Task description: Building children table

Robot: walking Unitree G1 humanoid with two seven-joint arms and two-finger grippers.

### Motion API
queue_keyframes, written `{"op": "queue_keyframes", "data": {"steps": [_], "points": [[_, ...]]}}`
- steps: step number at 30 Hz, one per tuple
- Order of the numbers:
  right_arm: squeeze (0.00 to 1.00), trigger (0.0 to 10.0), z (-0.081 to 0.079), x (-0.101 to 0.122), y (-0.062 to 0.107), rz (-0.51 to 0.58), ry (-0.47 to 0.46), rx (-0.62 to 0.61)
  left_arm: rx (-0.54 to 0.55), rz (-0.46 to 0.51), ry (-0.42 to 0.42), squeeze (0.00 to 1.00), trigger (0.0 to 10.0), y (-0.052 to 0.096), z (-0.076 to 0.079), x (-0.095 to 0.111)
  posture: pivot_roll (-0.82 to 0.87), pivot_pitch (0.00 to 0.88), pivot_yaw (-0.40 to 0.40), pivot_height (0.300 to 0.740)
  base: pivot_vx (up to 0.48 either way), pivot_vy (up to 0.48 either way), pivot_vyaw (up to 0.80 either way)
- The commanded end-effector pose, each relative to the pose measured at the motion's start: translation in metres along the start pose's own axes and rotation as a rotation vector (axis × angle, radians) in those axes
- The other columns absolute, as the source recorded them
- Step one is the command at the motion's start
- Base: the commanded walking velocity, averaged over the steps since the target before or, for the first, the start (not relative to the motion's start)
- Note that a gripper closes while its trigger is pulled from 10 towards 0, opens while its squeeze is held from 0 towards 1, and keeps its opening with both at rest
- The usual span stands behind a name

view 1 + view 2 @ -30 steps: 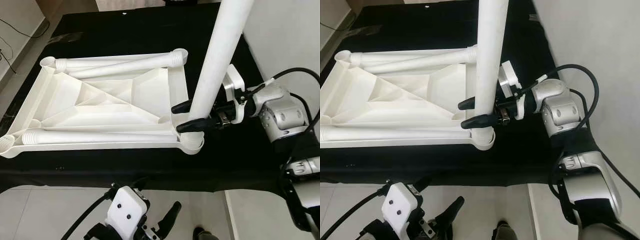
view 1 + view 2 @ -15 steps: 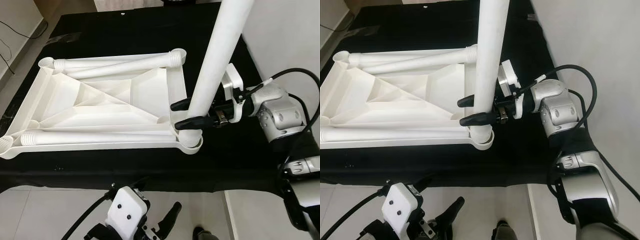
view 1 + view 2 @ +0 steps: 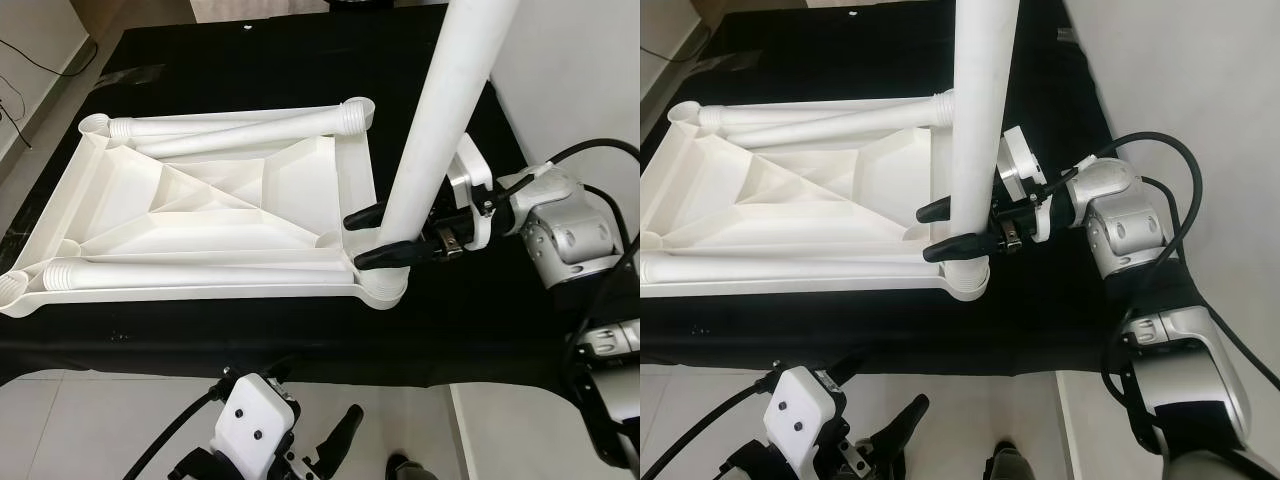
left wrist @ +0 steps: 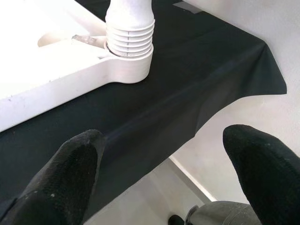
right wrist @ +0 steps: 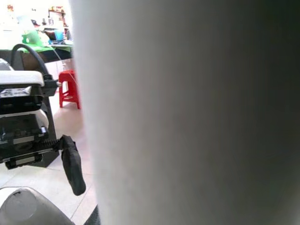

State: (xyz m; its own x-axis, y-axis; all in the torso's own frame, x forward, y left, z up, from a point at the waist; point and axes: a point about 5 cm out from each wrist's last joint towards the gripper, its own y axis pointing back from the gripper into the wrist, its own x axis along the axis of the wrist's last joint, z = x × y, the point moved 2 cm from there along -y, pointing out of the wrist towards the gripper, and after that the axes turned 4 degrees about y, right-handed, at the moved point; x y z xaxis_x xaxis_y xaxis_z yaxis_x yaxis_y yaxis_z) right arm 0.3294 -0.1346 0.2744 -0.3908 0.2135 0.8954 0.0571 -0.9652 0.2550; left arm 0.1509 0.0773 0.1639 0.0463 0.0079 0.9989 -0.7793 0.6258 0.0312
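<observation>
Right gripper [image 3: 372, 237] fingers clamped around upright white table leg [image 3: 440, 130], low on shaft, just above corner socket [image 3: 385, 285] of overturned white table frame [image 3: 215, 215] on black-draped tabletop [image 3: 470, 310]. Since a second ago: grip slid slightly up, then back down; leg barely shifted, ribbed base seated in socket. Probably screwing or pressing leg home. Three loose legs [image 3: 240, 125] lying inside frame, not yet fitted. Left gripper [image 4: 159, 173] low before tabletop edge, fingers apart, idle.
</observation>
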Motion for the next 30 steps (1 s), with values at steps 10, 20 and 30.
{"op": "queue_keyframes", "data": {"steps": [10, 20, 30], "points": [[0.00, 10.0, -0.006, -0.025, -0.014, -0.068, -0.080, 0.028, -0.002, -0.017, -0.001, 0.00, 10.0, 0.003, 0.002, -0.001, 0.09, 0.307, 0.044, 0.740, 0.000, 0.000, 0.00], [0.00, 10.0, -0.003, -0.024, -0.027, -0.028, -0.102, 0.009, 0.000, -0.014, 0.000, 0.00, 10.0, 0.002, 0.001, 0.000, 0.09, 0.311, 0.040, 0.740, 0.000, 0.000, 0.00], [0.00, 10.0, -0.003, -0.022, -0.030, -0.001, -0.109, 0.005, 0.001, -0.013, 0.000, 0.00, 10.0, 0.002, 0.001, 0.000, 0.09, 0.313, 0.039, 0.740, 0.000, 0.000, 0.00]]}}
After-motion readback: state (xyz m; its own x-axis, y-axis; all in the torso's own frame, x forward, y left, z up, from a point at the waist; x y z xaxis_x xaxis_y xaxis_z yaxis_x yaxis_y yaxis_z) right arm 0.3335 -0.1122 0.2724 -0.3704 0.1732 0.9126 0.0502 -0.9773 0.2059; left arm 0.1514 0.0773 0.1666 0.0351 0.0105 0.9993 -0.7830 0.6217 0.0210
